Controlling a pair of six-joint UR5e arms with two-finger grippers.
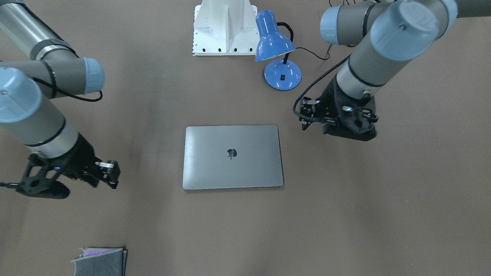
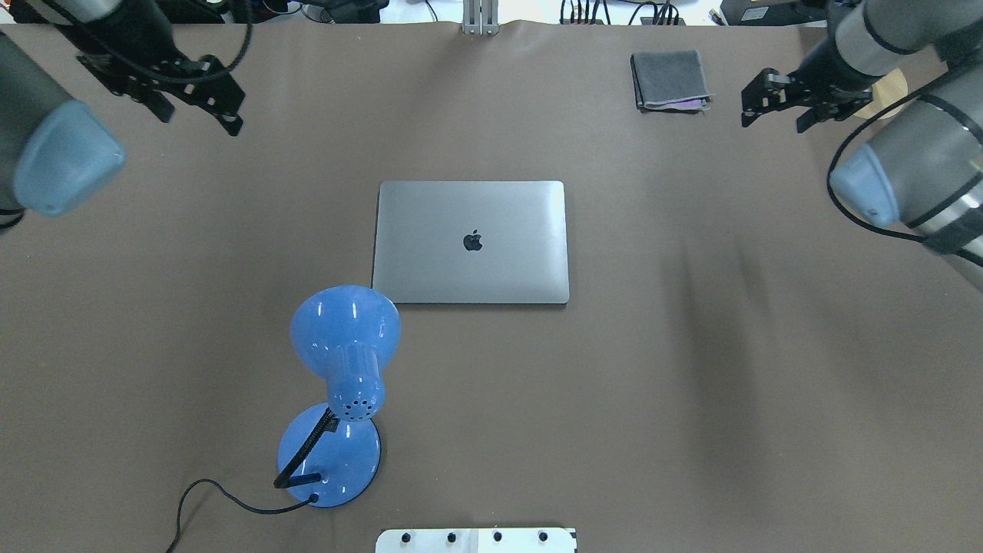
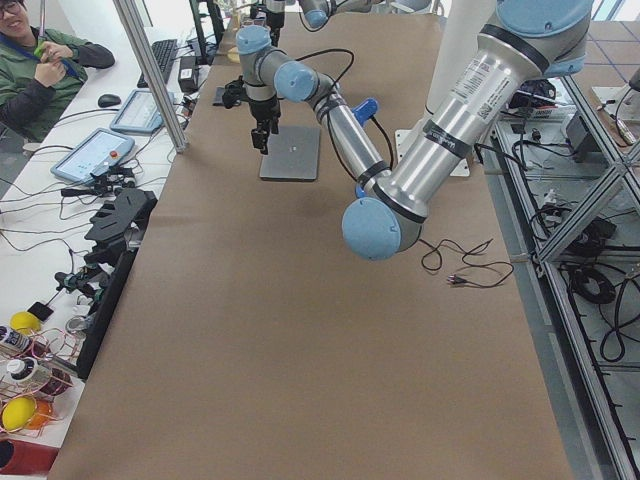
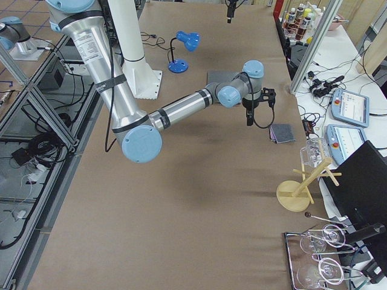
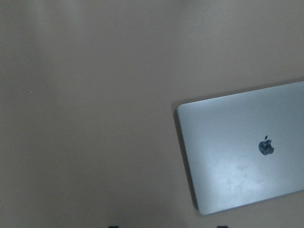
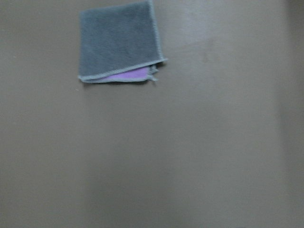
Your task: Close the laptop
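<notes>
The grey-silver laptop point(image 1: 233, 157) lies shut and flat on the brown table, lid down with the dark apple logo facing up; it also shows in the overhead view point(image 2: 471, 242) and the left wrist view point(image 5: 242, 152). My left gripper point(image 2: 230, 115) hovers high beyond the laptop's far left corner, open and empty; it sits at the right in the front-facing view point(image 1: 305, 115). My right gripper point(image 2: 754, 100) hovers at the far right, away from the laptop, open and empty; it is at the left in the front-facing view point(image 1: 112, 174).
A blue desk lamp point(image 2: 345, 338) with a black cord stands near the laptop's near left corner. A folded grey cloth point(image 2: 670, 80) with purple inside lies at the far right, below my right wrist camera point(image 6: 118, 42). The white robot base point(image 1: 225, 27) is at the near edge.
</notes>
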